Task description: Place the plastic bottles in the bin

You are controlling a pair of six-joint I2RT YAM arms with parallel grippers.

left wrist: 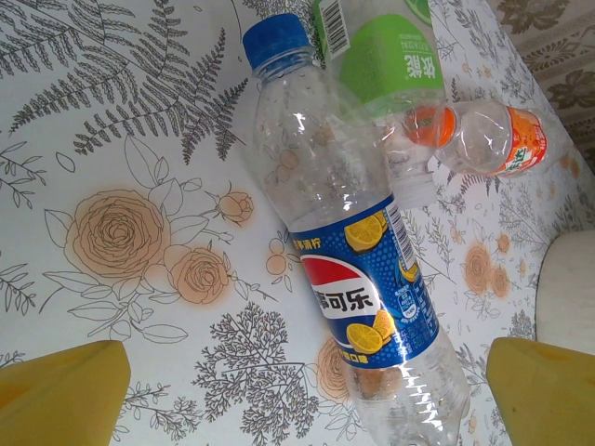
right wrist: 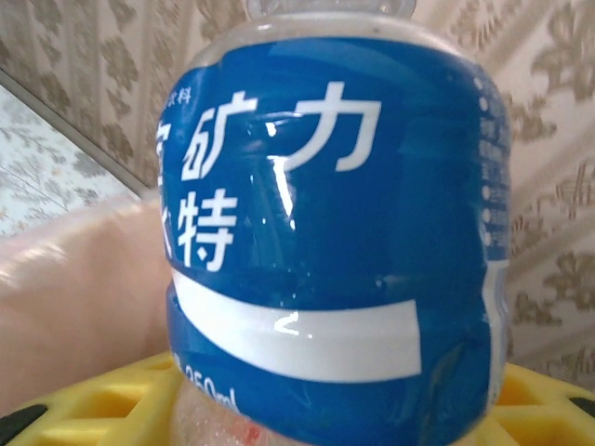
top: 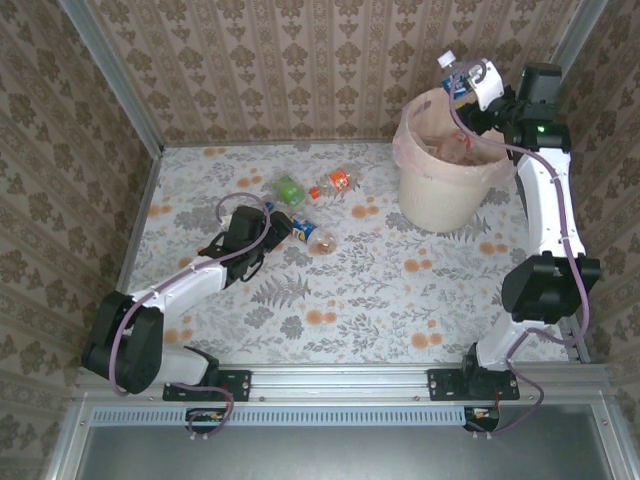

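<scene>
Clamping blue "矿力特" bottle (right wrist: pixel 335 232) over bin (top: pixel 445 190) rim: R gripper (top: pixel 470 85); L gripper (left wrist: pixel 302 400) open above Pepsi bottle (left wrist: pixel 353 279).

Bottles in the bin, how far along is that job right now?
Some bottles already lie in the bin. The right gripper holds a blue-labelled bottle above it. Three are left on the table: the Pepsi bottle under the open left gripper, a green-labelled one, an orange-labelled one.

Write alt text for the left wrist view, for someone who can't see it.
A clear blue-capped bottle with a blue label lies on the floral table, between the yellow fingertips of the open left gripper. Beyond it lie a green-labelled bottle and an orange-capped bottle.
</scene>
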